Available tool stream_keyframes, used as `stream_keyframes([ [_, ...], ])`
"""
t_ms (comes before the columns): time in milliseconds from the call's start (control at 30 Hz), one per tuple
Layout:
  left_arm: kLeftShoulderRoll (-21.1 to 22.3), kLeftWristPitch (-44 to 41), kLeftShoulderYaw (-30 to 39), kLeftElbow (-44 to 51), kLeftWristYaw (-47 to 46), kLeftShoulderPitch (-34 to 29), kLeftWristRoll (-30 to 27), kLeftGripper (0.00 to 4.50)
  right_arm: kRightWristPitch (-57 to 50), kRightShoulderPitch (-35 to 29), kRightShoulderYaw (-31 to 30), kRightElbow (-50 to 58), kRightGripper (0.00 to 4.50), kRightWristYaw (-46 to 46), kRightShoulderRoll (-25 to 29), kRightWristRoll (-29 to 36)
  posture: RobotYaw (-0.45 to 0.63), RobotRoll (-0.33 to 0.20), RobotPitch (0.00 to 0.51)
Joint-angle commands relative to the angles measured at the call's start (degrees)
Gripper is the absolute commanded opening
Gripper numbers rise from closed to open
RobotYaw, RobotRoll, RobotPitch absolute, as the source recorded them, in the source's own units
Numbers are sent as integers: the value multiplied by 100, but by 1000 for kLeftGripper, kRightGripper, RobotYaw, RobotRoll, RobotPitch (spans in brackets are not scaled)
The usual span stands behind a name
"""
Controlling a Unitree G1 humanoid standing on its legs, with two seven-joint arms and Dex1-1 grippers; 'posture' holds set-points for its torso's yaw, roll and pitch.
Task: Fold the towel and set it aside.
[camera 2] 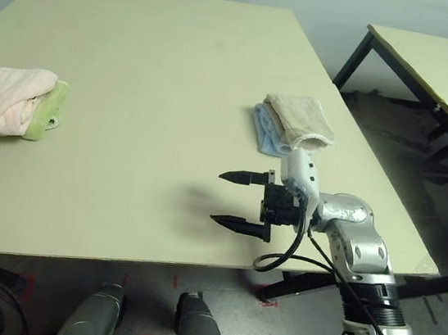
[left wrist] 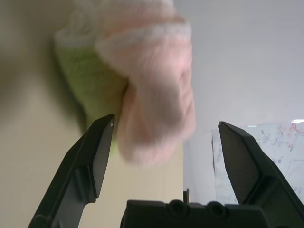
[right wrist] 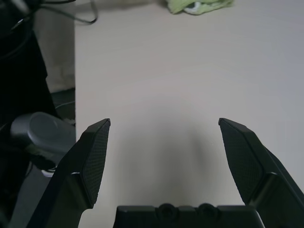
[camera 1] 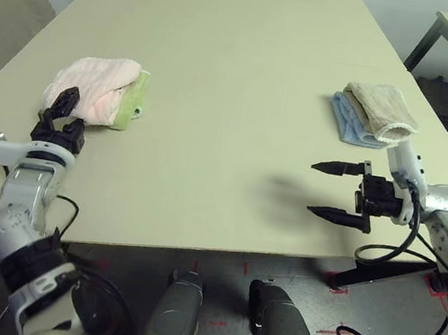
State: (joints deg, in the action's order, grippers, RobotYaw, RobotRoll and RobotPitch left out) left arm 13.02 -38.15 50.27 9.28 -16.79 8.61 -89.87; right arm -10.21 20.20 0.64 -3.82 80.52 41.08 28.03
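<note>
no brand, label or writing can be read on any cloth here. the pale pink terry towel [camera 1: 93, 84] lies folded into a soft, rounded bundle near the left edge of the pale beige bench [camera 1: 233, 94], resting on and against a small light-green cloth [camera 1: 132, 102] that shows along its right side. the left tool [camera 1: 60, 115] sits just in front of the towel's near end, its two black fingers spread wide with nothing between them; in the left wrist view the pink bundle [left wrist: 152, 90] lies just past the fingertips, apart from them. the right tool [camera 2: 232, 198] hovers over the bench's near right part, well apart from the towel, pointing toward the left, its fingers wide apart and empty. beyond it lie a folded beige cloth [camera 1: 380, 108] on a folded blue cloth [camera 1: 347, 123].
</note>
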Motion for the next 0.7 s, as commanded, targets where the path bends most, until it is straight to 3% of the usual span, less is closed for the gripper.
stream_keyframes([
  [33, -223, 130, -118, 691, -470, -681, -604, 4454, -49, 58, 181, -147, 4500, -33, 38, 85, 108, 0, 151],
  [100, -211, 117, -286, 870, -562, -1064, -803, 4454, -94, 109, 237, -207, 4500, -120, -10, 125, 108, 0, 151],
  [200, 254, -543, -855, 1040, -290, -1954, -702, 4454, -285, 299, 452, -414, 4500, -627, -228, 232, 123, 0, 154],
  [333, 976, -795, -1400, 1067, 265, -2091, -353, 4454, -311, 582, 654, -821, 4500, -1271, -381, 52, 127, 0, 154],
  [433, 1447, -835, -1829, 1081, 697, -1806, 190, 4454, -245, 753, 718, -1099, 4500, -1627, -392, -116, 120, 0, 147],
  [567, 2053, -592, -2582, 1089, 1483, -1254, 1647, 4454, -714, 1079, 953, -1089, 4500, -2798, -554, -207, 102, 0, 140],
  [700, 2077, -92, -2987, 1006, 1979, -938, 2744, 4454, -1268, 1032, 1387, -639, 4500, -4075, -877, -79, 99, 0, 140],
])
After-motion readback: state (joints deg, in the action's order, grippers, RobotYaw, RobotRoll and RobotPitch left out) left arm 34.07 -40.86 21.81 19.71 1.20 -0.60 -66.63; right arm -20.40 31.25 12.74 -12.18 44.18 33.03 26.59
